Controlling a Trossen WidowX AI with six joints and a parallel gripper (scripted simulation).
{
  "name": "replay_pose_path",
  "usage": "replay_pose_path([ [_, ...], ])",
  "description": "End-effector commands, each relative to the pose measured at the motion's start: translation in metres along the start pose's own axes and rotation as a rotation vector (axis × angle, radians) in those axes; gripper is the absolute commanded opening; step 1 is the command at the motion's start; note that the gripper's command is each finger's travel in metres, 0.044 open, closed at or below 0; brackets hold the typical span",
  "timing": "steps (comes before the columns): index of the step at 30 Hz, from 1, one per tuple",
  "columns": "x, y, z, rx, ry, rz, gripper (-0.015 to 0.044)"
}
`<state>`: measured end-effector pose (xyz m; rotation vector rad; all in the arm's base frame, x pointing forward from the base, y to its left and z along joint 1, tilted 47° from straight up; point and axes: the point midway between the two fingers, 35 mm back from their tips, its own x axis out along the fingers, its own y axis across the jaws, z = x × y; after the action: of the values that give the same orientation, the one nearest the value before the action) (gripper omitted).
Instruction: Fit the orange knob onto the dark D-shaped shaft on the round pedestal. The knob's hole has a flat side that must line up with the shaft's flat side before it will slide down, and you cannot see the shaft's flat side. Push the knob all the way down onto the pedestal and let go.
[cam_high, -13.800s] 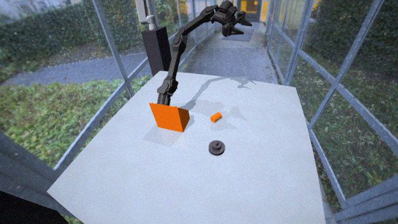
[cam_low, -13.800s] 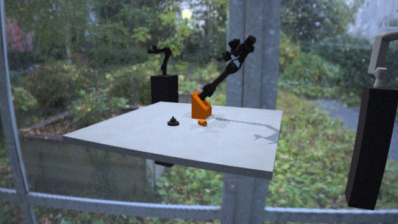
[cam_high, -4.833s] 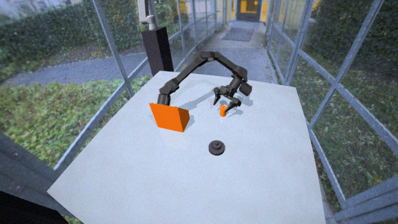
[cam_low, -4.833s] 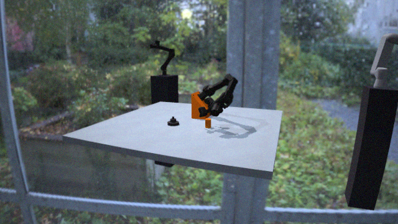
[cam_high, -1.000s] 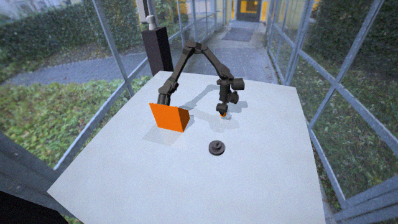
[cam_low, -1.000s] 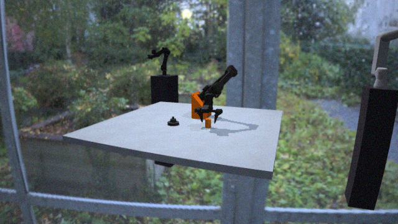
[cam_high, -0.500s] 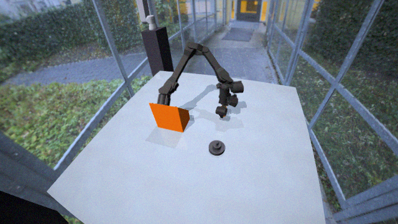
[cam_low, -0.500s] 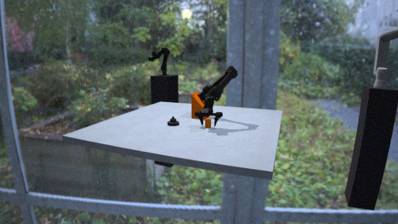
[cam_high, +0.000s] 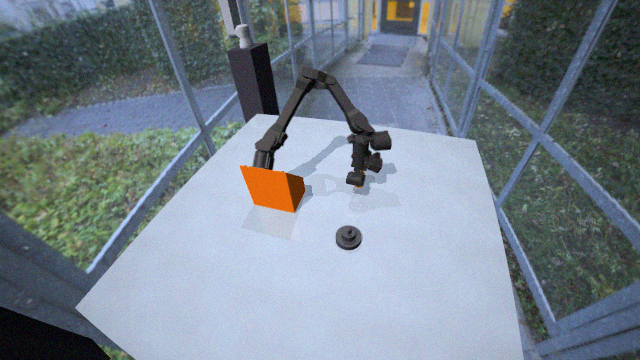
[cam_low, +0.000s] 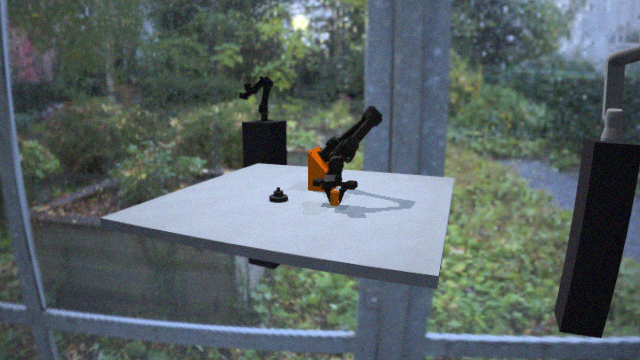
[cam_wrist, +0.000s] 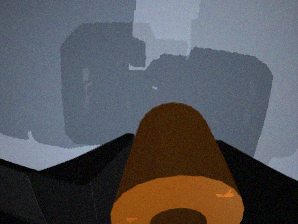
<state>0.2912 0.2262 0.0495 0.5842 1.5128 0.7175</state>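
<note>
The orange knob (cam_high: 358, 187) (cam_low: 334, 197) (cam_wrist: 175, 155) stands upright on the table, a short cylinder with its hole facing the wrist camera. The hole is cut off by the lower edge of the wrist view, and its flat side cannot be made out. My gripper (cam_high: 357, 184) (cam_low: 335, 198) (cam_wrist: 173, 145) points down and is shut on the knob, a dark finger against each side. The dark round pedestal (cam_high: 344, 243) (cam_low: 278, 199) stands on the table apart from the gripper, nearer the top camera. Its short shaft (cam_high: 350, 231) (cam_low: 278, 189) points up, bare.
An orange block (cam_high: 272, 191) (cam_low: 315, 172) stands by the arm's base, left of the gripper in the top view. The pale table (cam_high: 300, 300) (cam_low: 225, 225) carries the arm's shadow. Dark pillars with other devices stand beyond the table edges.
</note>
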Motion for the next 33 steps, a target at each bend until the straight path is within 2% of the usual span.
replay_pose_path([
  [1,0.0,-0.001,0.0,0.005,-0.001,-0.002,0.0111],
  [5,-0.015,-0.003,0.004,0.004,-0.001,-0.009,0.0006],
  [6,-0.022,-0.004,0.005,0.004,-0.002,-0.011,0.0],
  [23,-0.135,-0.008,0.002,0.005,0.0,-0.011,0.0],
  [33,-0.138,-0.015,0.005,0.006,-0.001,-0.012,0.0],
])
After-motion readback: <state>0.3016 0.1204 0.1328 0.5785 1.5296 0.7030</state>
